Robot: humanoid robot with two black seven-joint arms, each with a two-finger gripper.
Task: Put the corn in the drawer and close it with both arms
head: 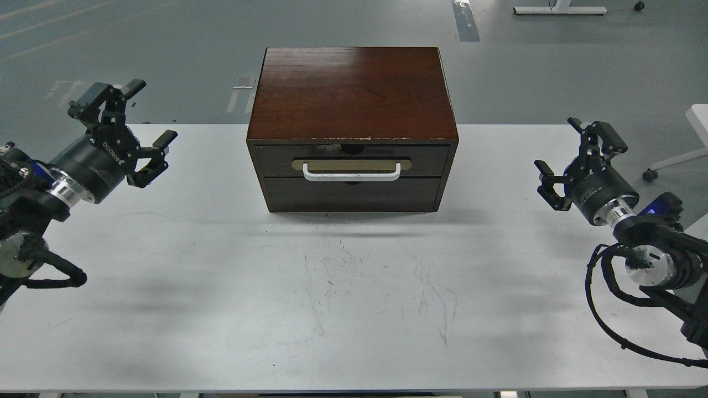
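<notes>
Corn is nowhere to be seen: no yellow cob lies on the white tabletop [354, 287], so its heading and long axis cannot be told; it may sit inside the closed drawer, though that is only a guess. The dark brown wood drawer front with its white bar handle on a tan plate [352, 172] sits flush in the upper slot of the reddish-brown wooden cabinet [352, 88], at the far middle of the table, its long axis running left to right and its face turned toward the near edge. I judge the drawer stiff and fairly light, sliding straight near and far; the rigid bar handle is the natural place to grip for pulling, and the flat front beside it for pushing. The left black two-finger gripper [123, 124] hovers well left of the cabinet, jaws spread and empty. The right black two-finger gripper [575, 156] hangs well to the right, jaws likewise spread, gripping nothing.
</notes>
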